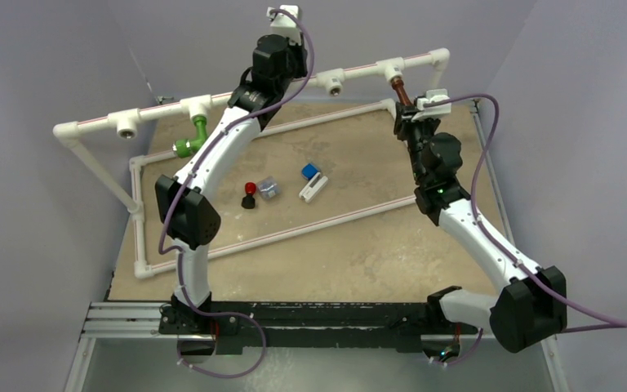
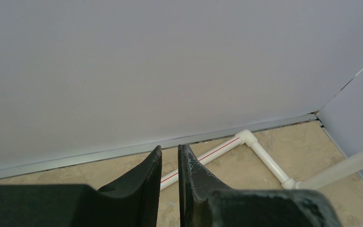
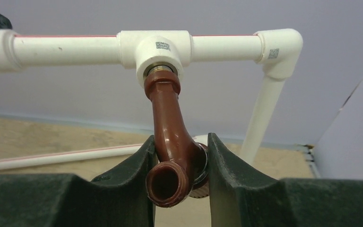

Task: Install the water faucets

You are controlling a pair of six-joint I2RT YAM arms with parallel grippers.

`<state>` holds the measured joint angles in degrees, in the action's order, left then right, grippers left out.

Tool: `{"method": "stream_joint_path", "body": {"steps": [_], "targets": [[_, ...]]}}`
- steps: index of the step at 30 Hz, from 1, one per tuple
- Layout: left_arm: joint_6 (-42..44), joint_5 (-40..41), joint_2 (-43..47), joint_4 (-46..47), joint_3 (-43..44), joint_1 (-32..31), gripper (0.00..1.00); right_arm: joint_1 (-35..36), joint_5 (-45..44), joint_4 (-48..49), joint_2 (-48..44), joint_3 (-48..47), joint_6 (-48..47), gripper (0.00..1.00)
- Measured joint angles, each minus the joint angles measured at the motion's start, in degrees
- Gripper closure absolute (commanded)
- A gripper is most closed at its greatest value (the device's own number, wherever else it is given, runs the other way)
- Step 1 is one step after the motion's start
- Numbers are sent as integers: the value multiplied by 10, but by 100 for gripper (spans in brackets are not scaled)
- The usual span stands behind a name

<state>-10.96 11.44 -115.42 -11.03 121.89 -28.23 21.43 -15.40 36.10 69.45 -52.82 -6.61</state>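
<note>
Faucets in the top view hang from the white pipe rail (image 1: 363, 72): green faucet (image 1: 192, 137) at ten o'clock, brown faucet (image 1: 400, 91) at one o'clock. Left wrist: left end effector (image 2: 169, 150) closed, empty. Right wrist: right end effector (image 3: 179, 139) grips the brown faucet's lower bend, below its tee (image 3: 163, 45).

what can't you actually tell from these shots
right wrist: how far the brown faucet threads in, hidden inside the white tee.
top external: whether the green faucet is seated, too small.
top external: what the grey piece is, too small and blurred.
</note>
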Motion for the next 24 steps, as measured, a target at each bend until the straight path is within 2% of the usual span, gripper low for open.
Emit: {"method": "stream_joint_path", "body": {"steps": [12, 24], "targets": [[-3, -3, 5, -4, -4, 2, 83, -13, 7, 7, -11, 6, 204, 100], [-4, -3, 7, -7, -6, 1, 83, -18, -6, 37, -12, 24, 308, 100]]}}
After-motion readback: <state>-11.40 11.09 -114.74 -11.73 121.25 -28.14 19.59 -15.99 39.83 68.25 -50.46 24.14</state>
